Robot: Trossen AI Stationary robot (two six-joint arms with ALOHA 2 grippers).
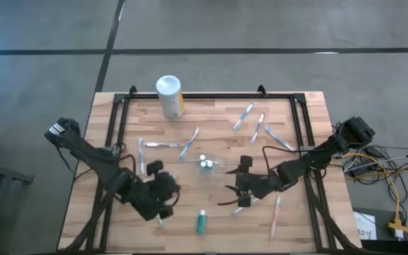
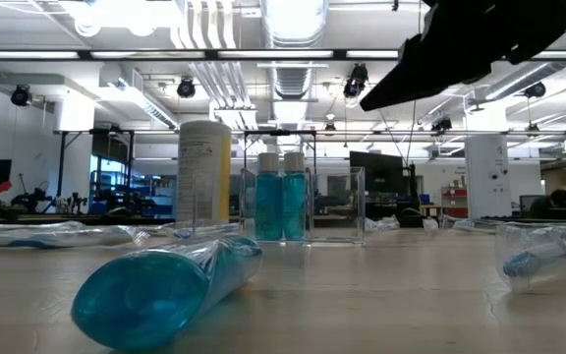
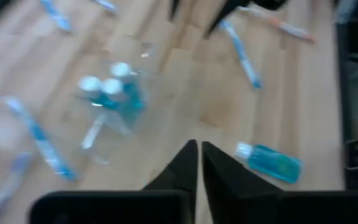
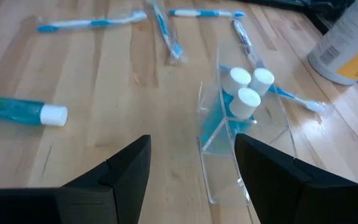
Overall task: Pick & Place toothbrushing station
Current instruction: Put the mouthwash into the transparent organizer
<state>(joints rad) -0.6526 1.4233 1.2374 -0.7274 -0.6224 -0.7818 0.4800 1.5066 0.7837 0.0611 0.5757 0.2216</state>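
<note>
Bench [image 1: 211, 202]: light wood, pale planks with darker seams.
Frame on bench [image 1: 190, 96]: black.
Cup [image 4: 244, 134]: clear, transparent.
Tubes in cup [image 4: 246, 99]: teal, with white caps.
Lying tube [image 1: 201, 222]: teal, with white cap.
Toothbrushes [image 1: 188, 145]: white and light blue.
Canister [image 1: 170, 96]: white, with yellow label.
Arms [image 1: 101, 164]: dark, almost black.
Floor [image 1: 261, 28]: grey, with dark lines.
</note>
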